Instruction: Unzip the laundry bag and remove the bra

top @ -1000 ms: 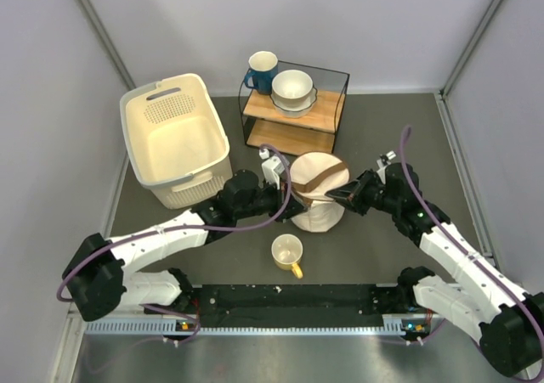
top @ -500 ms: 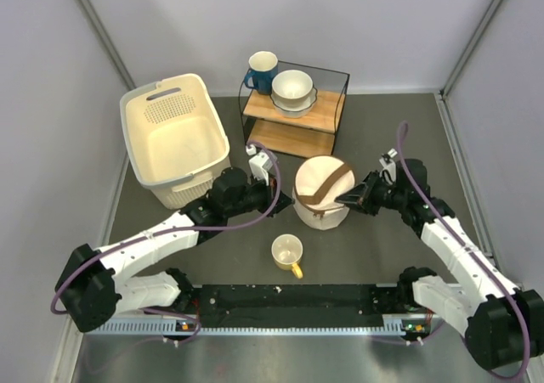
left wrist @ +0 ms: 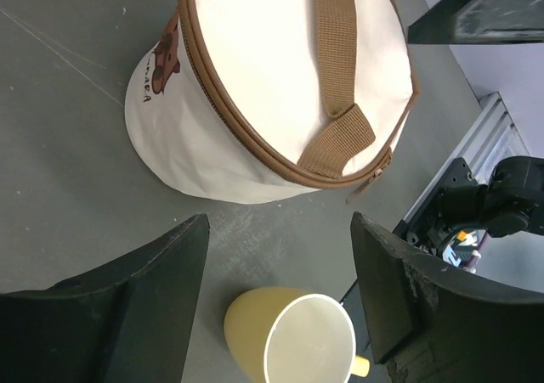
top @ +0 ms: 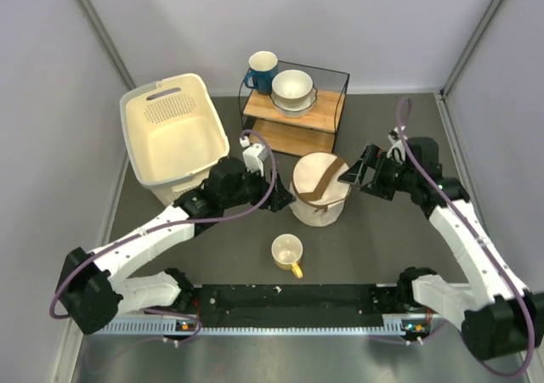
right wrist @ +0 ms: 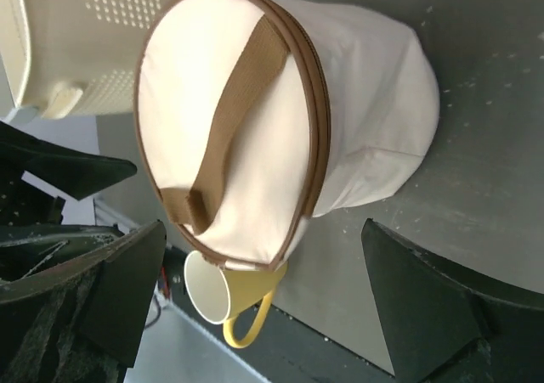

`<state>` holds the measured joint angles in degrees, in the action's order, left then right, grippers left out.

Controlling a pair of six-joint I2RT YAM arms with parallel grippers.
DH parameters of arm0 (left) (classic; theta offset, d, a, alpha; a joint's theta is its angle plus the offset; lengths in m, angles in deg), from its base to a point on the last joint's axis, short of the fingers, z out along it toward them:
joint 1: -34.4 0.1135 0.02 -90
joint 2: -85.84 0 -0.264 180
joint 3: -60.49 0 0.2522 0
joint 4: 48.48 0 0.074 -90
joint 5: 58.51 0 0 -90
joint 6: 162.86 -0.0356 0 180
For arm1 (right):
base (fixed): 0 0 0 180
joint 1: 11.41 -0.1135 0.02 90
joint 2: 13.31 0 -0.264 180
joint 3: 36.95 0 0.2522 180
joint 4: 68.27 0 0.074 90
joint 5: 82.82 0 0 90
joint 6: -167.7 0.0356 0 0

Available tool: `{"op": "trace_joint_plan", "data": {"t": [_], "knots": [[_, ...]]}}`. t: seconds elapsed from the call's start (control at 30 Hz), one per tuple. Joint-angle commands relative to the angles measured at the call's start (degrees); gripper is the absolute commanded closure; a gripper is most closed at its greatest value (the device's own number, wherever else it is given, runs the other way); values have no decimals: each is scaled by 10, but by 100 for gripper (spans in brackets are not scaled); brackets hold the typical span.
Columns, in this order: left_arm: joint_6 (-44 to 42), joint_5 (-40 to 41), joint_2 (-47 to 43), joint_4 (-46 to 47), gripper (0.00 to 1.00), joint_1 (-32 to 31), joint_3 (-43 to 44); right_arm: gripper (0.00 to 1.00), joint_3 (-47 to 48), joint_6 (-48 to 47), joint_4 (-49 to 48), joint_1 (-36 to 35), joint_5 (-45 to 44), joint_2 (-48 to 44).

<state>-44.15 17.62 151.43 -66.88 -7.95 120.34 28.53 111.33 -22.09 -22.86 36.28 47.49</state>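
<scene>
The laundry bag (top: 320,193) is seen standing on its base in the middle of the grey tabletop (top: 382,247), lid upward. It is set between the two pincers, in front of the black-framed shelf (top: 293,115) and behind the yellow mug (top: 287,253). It is a squat cylinder of cream woven fabric. Its round lid is edged in brown trim, and a brown webbing strap (left wrist: 336,69) is stitched across the lid. The zip is shown closed around the lid, with its pull (left wrist: 375,174) lying at the rim. A small brown printed figure with lettering (left wrist: 161,60) is carried on the side wall; the letters cannot be read with certainty. The fabric wall is softly creased near the base.

The left pincer (left wrist: 279,222) is held spread, near the bag's left side and apart from it. The right pincer (right wrist: 263,226) is likewise spread, near the bag's right side, with nothing pinched.

A cream perforated plastic basket (top: 174,141) stands to the left. On the shelf's wooden boards a blue mug (top: 260,70) and a white bowl (top: 292,88) are placed.
</scene>
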Motion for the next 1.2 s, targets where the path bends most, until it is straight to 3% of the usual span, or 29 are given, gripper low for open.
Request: {"op": "trace_joint_plan", "data": {"t": [0.0, 0.13, 0.2, 0.47, 0.67, 0.9, 0.93, 1.03, 1.07, 1.1, 1.17], "knots": [[10, -25, -24, -19, 28, 3, 26, 1, -43, 95, 6, 5, -114, -119], [32, -45, -36, -17, 30, -5, 4, 7, -174, 302, -95, -3, -95, -242], [35, -51, -36, -14, 30, -16, -6, 10, -216, 346, -108, -13, -106, -277], [4, -133, 32, 42, 35, -43, 10, 23, -235, 386, -232, -110, -139, -194], [17, -139, 62, 72, 41, -51, 33, 40, -211, 375, -272, -119, -151, -132], [32, -128, 115, 100, 41, -65, 44, 44, -211, 372, -281, -120, -150, -113], [33, -126, 118, 112, 41, -65, 42, 47, -211, 370, -280, -119, -153, -113], [35, -122, 127, 118, 41, -66, 43, 71, -211, 371, -279, -119, -153, -113], [35, -122, 130, 118, 41, -69, 45, 88, -211, 371, -279, -119, -153, -113], [35, -121, 134, 118, 42, -68, 46, 96, -211, 373, -279, -119, -153, -112], [38, -113, 136, 119, 42, -70, 45, 100, -208, 374, -275, -119, -152, -112]]}}
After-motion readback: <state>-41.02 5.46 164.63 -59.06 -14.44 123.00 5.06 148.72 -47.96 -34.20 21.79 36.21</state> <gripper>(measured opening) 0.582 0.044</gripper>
